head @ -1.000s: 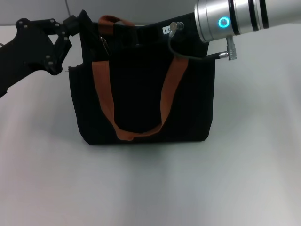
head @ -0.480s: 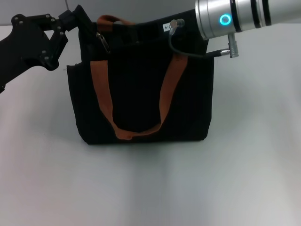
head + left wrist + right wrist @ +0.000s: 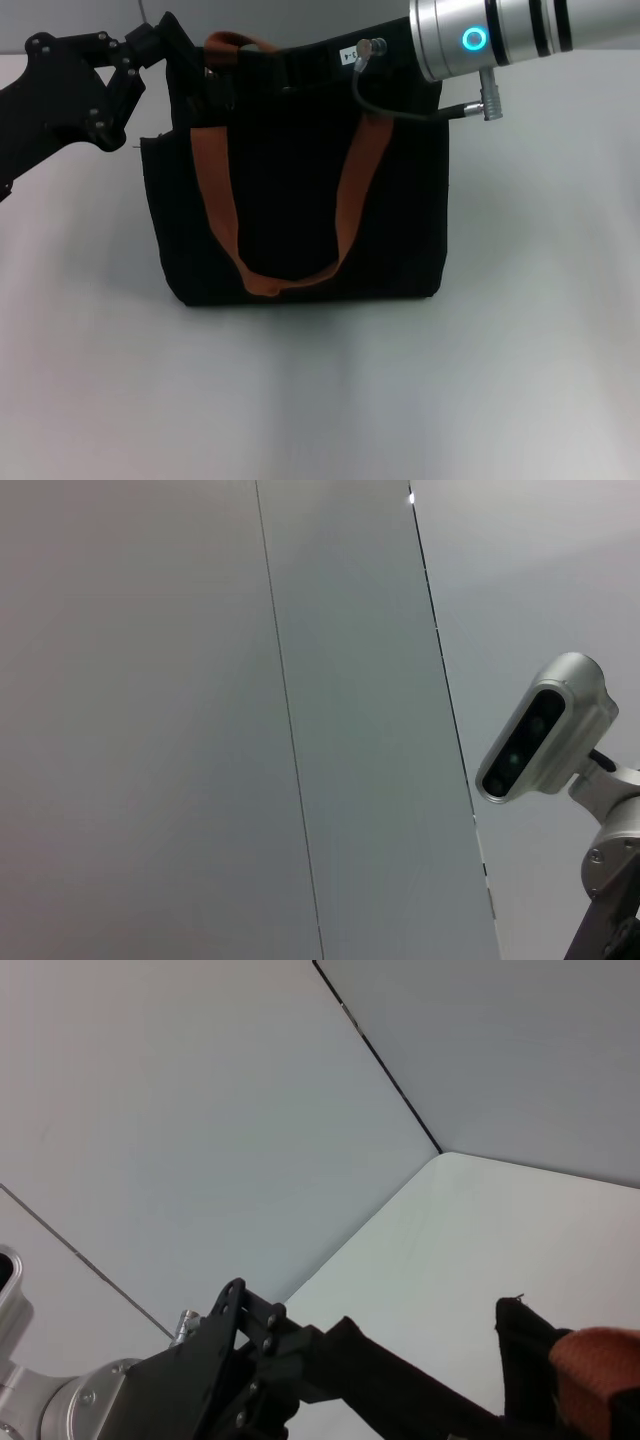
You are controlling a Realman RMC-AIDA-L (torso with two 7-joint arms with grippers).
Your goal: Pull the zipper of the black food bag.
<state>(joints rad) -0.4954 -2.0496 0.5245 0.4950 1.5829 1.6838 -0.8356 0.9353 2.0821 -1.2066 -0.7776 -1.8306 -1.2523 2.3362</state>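
The black food bag (image 3: 300, 200) stands upright on the table with its orange-brown handles (image 3: 350, 200) hanging down the front. My left gripper (image 3: 160, 42) is at the bag's top left corner, shut on the fabric there. It also shows in the right wrist view (image 3: 300, 1360), holding a strip of black fabric. My right arm (image 3: 480, 40) reaches over the bag's top right edge. Its black gripper end blends into the bag's top. A small glint near the top left handle may be the zipper (image 3: 211, 73), which I cannot make out clearly.
The white table (image 3: 320, 400) spreads in front of the bag and to both sides. The left wrist view shows only a grey wall and a silver camera housing (image 3: 545, 740). A cable (image 3: 390, 105) loops from the right arm over the bag.
My left gripper has stayed in place at the bag's corner. The right arm has shifted slightly up and left. The silver glint by the left handle shows less.
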